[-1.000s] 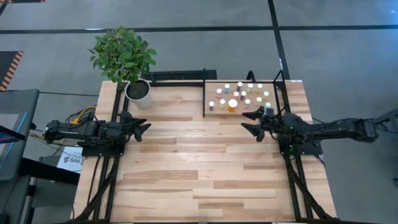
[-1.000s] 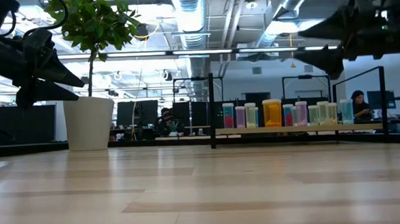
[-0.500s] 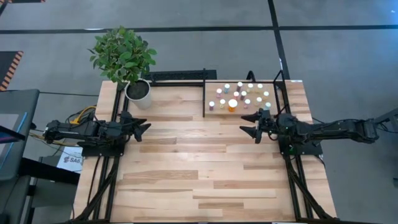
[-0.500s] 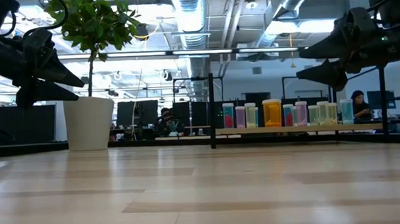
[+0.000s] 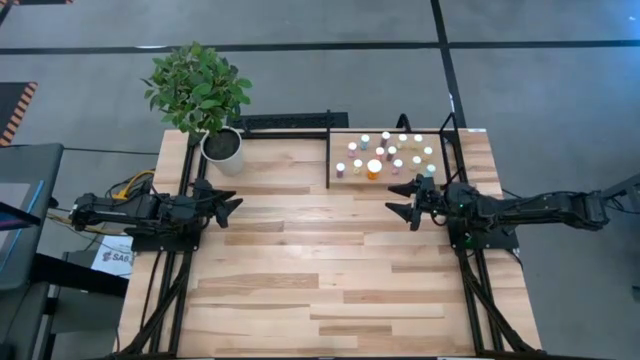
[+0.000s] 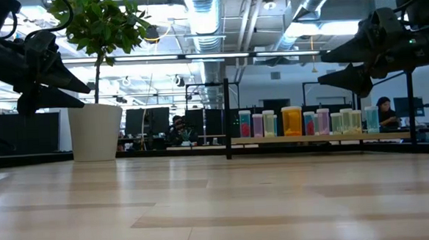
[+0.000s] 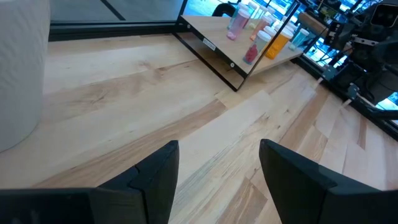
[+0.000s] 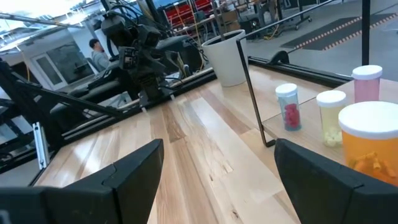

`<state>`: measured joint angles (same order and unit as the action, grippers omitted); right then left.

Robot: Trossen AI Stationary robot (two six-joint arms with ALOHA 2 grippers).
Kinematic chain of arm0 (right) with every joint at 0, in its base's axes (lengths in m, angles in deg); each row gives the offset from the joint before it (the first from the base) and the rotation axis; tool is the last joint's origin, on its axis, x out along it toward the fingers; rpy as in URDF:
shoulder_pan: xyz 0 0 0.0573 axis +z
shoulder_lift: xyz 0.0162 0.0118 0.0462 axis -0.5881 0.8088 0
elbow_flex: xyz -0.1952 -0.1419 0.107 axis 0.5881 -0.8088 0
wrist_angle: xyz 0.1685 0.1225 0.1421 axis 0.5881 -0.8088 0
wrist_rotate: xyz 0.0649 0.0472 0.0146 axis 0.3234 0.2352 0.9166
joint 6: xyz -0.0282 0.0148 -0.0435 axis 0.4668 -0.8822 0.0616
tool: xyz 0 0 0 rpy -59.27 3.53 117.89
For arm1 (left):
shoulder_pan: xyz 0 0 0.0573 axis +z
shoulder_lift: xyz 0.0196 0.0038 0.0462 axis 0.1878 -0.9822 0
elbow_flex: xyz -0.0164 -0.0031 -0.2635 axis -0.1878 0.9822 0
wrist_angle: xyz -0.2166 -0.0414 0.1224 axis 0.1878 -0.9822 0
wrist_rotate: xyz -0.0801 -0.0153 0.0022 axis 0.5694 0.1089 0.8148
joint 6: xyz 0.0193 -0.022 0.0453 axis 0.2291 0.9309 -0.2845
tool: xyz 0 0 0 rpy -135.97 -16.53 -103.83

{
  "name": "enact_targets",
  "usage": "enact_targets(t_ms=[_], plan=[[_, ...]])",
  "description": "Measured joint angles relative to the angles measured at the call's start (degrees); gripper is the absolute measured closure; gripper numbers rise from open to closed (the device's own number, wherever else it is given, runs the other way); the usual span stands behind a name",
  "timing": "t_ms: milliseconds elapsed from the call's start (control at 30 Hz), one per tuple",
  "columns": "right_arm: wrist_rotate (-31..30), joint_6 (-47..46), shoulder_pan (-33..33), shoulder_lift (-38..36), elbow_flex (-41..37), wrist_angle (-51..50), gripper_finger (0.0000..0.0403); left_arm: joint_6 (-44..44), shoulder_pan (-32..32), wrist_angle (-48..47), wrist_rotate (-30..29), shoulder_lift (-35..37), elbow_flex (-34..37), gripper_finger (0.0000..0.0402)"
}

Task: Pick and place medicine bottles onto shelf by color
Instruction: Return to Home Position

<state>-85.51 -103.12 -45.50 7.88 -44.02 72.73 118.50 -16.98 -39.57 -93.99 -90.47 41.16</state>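
**Job done, arms now still**

From above: the tiny white-capped medicine bottles [image 5: 385, 153] all stand on the light-wood, black-framed shelf [image 5: 345, 140]. So the dark right gripper [image 5: 393, 198], just beside the shelf, is spread wide and empty.

Low view: it hangs lower than a second ago.

Left wrist view: the dark left gripper [image 7: 217, 168], well apart from the shelf, waits spread and empty.

Right wrist view: nothing sits between the fingers.

We note the table [image 5: 300, 265] carrying the shelf [image 5: 341, 141], loaded with medicine bottles [image 5: 385, 155], at its back right corner; plant pot [image 5: 222, 148] back left.
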Motion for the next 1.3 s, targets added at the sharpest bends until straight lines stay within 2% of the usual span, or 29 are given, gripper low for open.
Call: enact_targets(t_ms=[833,967,1300], plan=[[-0.1,0.0,0.0,0.0,-0.1,0.0,0.0076,0.0,0.0,0.0,0.0,0.0,0.0,0.0191],[-0.1,0.0,0.0,0.0,-0.1,0.0,0.0076,0.0,0.1,0.0,0.1,2.6,0.0,0.0191],[-0.2,0.0,0.0,0.1,-0.1,-2.1,0.0076,0.0,6.8,2.2,0.2,4.0,0.4,0.0191]])
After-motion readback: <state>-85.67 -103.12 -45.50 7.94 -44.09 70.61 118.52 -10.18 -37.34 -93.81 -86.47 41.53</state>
